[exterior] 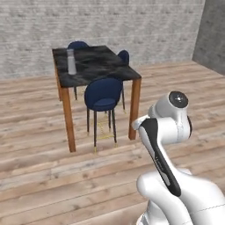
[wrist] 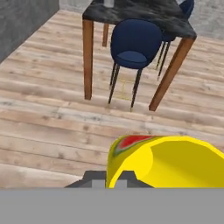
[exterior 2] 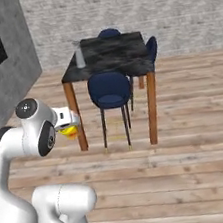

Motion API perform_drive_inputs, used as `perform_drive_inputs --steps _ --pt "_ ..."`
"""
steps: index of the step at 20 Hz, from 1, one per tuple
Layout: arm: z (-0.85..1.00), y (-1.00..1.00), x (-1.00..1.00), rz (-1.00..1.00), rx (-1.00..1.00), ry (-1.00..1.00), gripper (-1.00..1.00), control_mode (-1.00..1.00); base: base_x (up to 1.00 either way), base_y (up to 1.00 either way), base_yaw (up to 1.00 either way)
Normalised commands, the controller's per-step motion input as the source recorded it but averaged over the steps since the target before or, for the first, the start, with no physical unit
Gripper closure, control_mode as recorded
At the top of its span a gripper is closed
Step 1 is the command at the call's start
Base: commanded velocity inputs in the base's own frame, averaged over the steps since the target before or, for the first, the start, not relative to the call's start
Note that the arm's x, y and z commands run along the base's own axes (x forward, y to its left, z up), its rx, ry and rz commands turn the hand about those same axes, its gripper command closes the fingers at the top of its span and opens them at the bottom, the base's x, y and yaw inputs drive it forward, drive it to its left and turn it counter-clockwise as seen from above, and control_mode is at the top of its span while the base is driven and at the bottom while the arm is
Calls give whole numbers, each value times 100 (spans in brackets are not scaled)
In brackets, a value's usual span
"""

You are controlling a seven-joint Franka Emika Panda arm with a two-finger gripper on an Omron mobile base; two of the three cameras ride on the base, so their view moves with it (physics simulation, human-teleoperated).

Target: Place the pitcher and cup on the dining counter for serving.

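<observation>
The tall pale grey pitcher [exterior: 71, 61] [exterior 2: 79, 55] stands upright near a corner of the dining counter [exterior: 103, 68] [exterior 2: 118, 57], a black marble top on brown wooden legs. In the hand view the counter [wrist: 144, 12] lies ahead at the top, with the pitcher's upper part cut off by the edge. My gripper [wrist: 109, 180] [exterior 2: 71, 126] is shut on the yellow cup [wrist: 170, 159] [exterior 2: 68, 132], whose red mark faces up. The cup is held in the air over the wooden floor, well short of the counter.
A navy chair [exterior: 103, 94] [exterior 2: 110, 89] [wrist: 133, 43] is tucked under the counter's near side, and more navy chairs [exterior: 78, 44] [exterior 2: 150, 47] stand at other sides. A dark grey wall [exterior 2: 2, 74] [exterior: 213, 35] flanks the room. Bare wooden floor lies between me and the counter.
</observation>
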Motion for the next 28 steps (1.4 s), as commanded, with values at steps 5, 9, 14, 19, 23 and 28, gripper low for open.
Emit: perform_drive_inputs --steps 5,9,14,19,23,28 --pt "0 0 0 0 0 0 100 100 100 -100 14" --pt "0 0 0 0 0 0 100 100 100 -100 14" --pt "0 0 0 0 0 0 100 100 100 -89 13" --pt "0 0 0 0 0 0 100 100 100 -67 13" --pt "0 0 0 0 0 0 100 100 100 -33 14" --pt "0 0 0 0 0 0 100 100 94 0 23"
